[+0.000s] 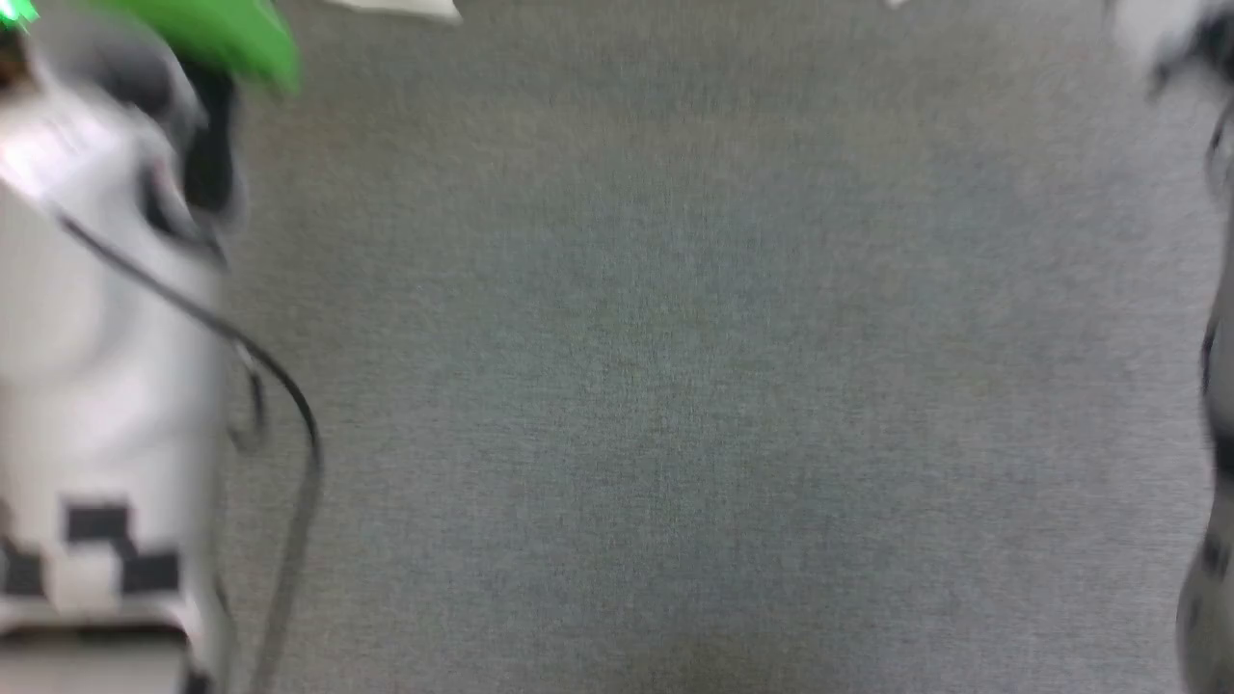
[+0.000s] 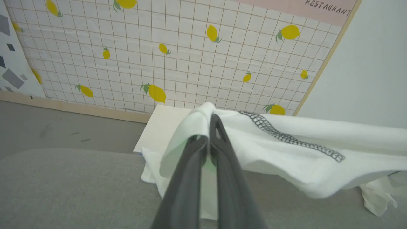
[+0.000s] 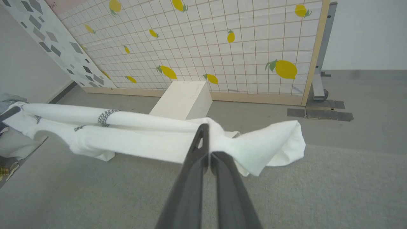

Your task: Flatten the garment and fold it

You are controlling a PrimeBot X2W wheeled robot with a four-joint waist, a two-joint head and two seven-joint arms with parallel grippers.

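Observation:
The garment (image 2: 302,149) is a white thin-knit shirt with dark zigzag stitching. It hangs stretched in the air between my two grippers above a grey surface (image 2: 63,187). In the left wrist view my left gripper (image 2: 208,130) is shut on one bunched end, and cloth drapes to the right and down. In the right wrist view my right gripper (image 3: 208,143) is shut on the other end of the garment (image 3: 136,133), which runs as a twisted band to the left, with a loose flap to the right. The blurred head view has my pale left forearm (image 1: 96,386) at the left edge.
A rigid white box (image 3: 184,98) stands on the floor just beyond the garment, against a lemon-patterned grid panel (image 3: 222,47). A metal stand (image 3: 319,79) and dark tape patches (image 3: 321,113) lie to the right. A grey-flecked panel (image 3: 54,41) leans at the left.

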